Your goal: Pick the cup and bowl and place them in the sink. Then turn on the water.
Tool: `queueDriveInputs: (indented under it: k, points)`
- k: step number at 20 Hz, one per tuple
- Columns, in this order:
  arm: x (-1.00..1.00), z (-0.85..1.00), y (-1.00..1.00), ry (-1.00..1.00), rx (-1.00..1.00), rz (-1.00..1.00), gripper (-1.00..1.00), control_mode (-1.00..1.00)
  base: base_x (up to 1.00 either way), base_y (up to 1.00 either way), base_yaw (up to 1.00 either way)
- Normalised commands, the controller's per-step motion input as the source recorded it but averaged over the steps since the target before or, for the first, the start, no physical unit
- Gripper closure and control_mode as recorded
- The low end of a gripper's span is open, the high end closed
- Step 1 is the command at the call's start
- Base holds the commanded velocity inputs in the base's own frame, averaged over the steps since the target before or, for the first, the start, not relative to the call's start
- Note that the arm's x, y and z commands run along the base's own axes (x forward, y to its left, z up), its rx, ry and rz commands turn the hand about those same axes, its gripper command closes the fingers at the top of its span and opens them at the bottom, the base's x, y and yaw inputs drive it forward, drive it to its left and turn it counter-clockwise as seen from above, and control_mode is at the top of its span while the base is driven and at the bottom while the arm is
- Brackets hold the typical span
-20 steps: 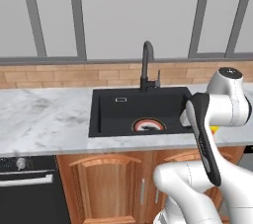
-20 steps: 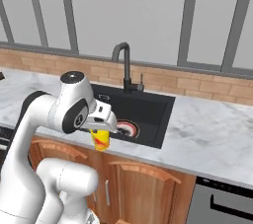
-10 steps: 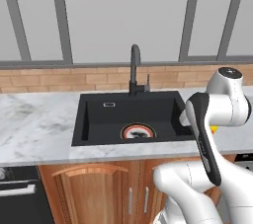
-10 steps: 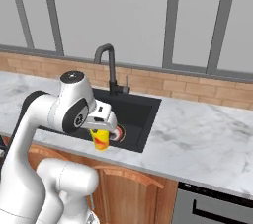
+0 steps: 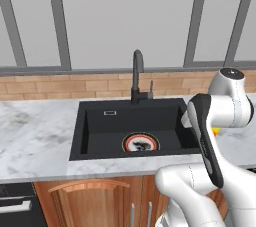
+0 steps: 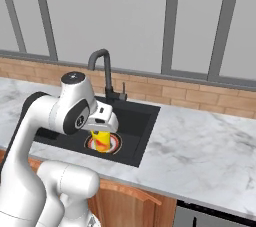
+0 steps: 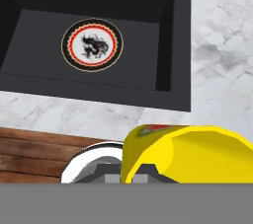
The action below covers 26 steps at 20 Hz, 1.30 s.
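- Cup: 1, yellow, centre-left of right base view, pinched in the gripper jaws.
- Sink: upper left of hand view, with a round plate in it.
- Risk: release short of basin; cup would hit the counter.

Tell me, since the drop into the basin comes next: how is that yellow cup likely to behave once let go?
The cup is a small cylinder, so it probably feels light and rigid. Its smooth, glossy side in the hand view suggests it may slip. Released tilted onto the flat floor of the sink, it could tip and roll toward the drain.
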Motion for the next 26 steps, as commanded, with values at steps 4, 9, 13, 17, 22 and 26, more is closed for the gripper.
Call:
queueDriveInputs:
  k: [4,9,13,17,22,26]
  points:
    - [0.00,0.00,0.00,0.00,0.00,0.00,1.00,1.00,0.21,-0.11,0.00]
    - [0.00,0.00,0.00,0.00,0.00,0.00,1.00,1.00,0.02,-0.02,0.00]
    - [0.00,0.00,0.00,0.00,0.00,0.00,1.00,1.00,0.00,0.00,0.00]
    - [0.00,0.00,0.00,0.00,0.00,0.00,1.00,1.00,0.00,0.00,0.00]
    - [0.00,0.00,0.00,0.00,0.00,0.00,1.00,1.00,0.00,0.00,0.00]
    - [0.00,0.00,0.00,0.00,0.00,0.00,1.00,-1.00,0.00,0.00,0.00]
